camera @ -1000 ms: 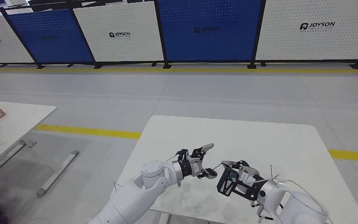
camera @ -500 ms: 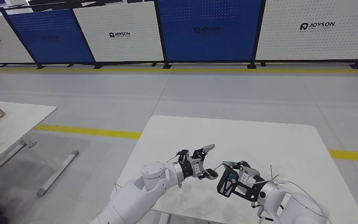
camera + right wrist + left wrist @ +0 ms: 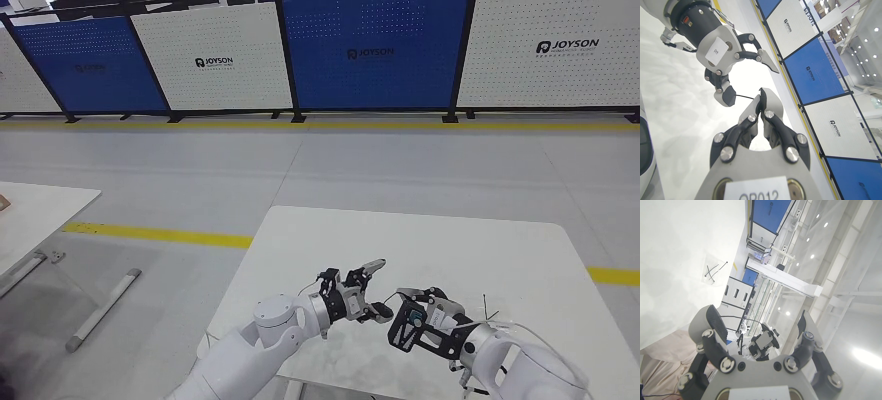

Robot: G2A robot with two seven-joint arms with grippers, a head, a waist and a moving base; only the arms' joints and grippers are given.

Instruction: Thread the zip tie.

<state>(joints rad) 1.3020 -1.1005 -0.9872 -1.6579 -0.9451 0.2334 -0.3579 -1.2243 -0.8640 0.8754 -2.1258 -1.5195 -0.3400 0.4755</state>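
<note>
The big white tabletop (image 3: 420,240) is the stage here. Both arms meet over the part of it nearest the robot, held up off the surface as far as I can tell.

The right pincer (image 3: 759,103) is clamped tight on the zip tie (image 3: 745,97), with the black strap nipped right at its tips. The left pincer (image 3: 756,310) faces it with its jaws spread wide, gripping nothing.

Off to the side on the tabletop there's a clear bag (image 3: 712,273) with a few spare ties in it, well apart from the action.

Smallest bit is the tie itself. 1 thin straight length runs from the right pincer across the gap to the pad (image 3: 728,96) of 1 left finger, and its end looks like it just touches that pad. I can't tell which end is the head.

My read on progress: the pick-up is done and the tie is up in the air, offered to the other arm. There's no loop, though, and I see nothing fed through a head. So basically all the threading is left. I'd guess the left pincer has to close on the free end, bend it round and feed the tail in.
</note>
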